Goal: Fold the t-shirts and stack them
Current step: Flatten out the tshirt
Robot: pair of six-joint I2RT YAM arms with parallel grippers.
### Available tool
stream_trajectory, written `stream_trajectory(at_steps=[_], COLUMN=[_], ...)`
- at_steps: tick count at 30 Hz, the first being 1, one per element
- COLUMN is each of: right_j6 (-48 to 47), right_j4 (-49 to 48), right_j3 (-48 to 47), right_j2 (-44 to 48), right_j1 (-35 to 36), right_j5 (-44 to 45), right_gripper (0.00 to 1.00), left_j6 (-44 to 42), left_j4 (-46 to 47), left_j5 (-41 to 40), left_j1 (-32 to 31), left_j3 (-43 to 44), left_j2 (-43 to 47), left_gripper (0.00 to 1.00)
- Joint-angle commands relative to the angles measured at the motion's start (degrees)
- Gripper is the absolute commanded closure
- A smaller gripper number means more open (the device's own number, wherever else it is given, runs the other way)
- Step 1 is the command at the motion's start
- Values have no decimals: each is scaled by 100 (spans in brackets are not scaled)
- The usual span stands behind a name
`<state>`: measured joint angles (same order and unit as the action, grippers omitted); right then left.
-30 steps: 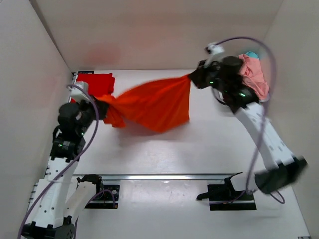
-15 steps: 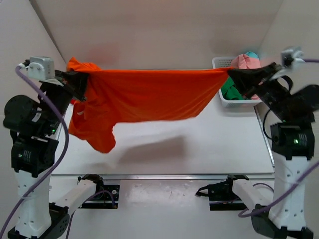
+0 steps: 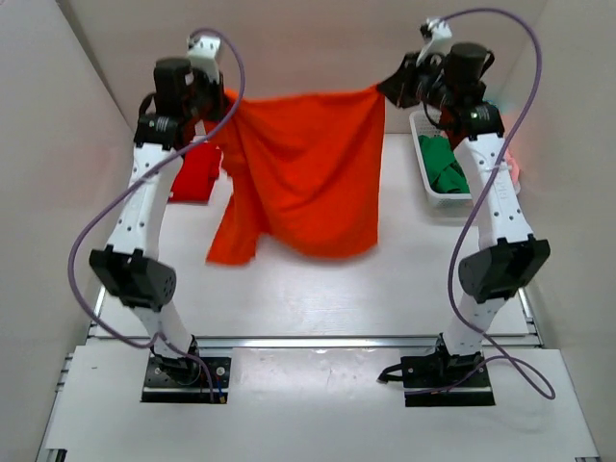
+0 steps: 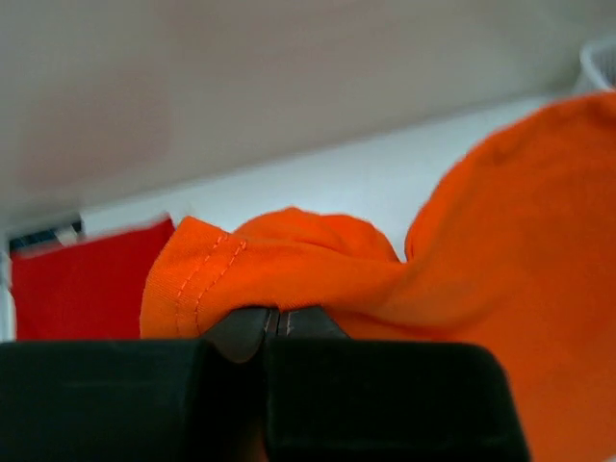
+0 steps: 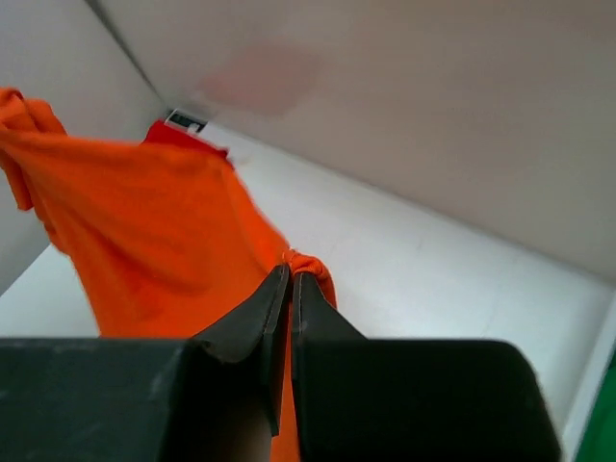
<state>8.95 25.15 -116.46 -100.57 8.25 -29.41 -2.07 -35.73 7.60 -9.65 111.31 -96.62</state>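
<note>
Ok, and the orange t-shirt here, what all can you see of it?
The orange t-shirt is bright, plain, soft cloth with a stitched hem seen in the left wrist view. It is held up over the table, its top edge stretched between the left gripper and the right gripper, each shut on a bunched corner. The body hangs like a curtain with loose folds, one sleeve trailing lower on the left. Whether the bottom edge touches the table cannot be told.

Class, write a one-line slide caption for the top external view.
The left gripper and right gripper hold the orange t-shirt spread between them above the table.
</note>
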Motion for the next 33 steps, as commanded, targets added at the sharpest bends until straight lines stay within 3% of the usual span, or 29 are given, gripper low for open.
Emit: stream_trajectory(at_steps=[1,2,5,13,14,16,18,19,24,29,33], right_j6=[-377,-316,-175,-289,-245,-26,194,386,634,626,477], right_j4=[-10,-79,-518,-678,-660,-581,-494,-502,-537,-256,-283], right_j3=[-1615,-1573,-513,3144,3800,5198,6124,6675,8006,8254,8342], right_j2=[21,46,510,1785,2065,2689,3139,3393,4124,4186,4336], right_j1=[-86,-148,-394,-456,-395,-359,-403,-412,-412,-649,-938], right_j5=[296,234,120,392,453,358,278,269,357,621,533], right_gripper=[100,100,100,100,99,100,100,100,100,100,100], left_j6=[-320,-347,-496,-339,-130,737,1575,1839,2771,3001,3098], left_j4=[250,329,505,1709,1648,1193,840,787,506,479,303], left_j5=[-257,-232,-381,-751,-742,-489,99,641,675,937,86], left_j1=[33,16,-63,-722,-766,-697,-372,-162,-554,-520,-916], left_j3=[1919,2113,1529,-3524,-4250,-5403,-6171,-6696,-7825,-8248,-8151], left_j2=[22,-6,291,2523,2856,3401,3832,4157,5160,5162,4969], left_gripper=[100,100,100,100,86,32,32,26,41,43,44])
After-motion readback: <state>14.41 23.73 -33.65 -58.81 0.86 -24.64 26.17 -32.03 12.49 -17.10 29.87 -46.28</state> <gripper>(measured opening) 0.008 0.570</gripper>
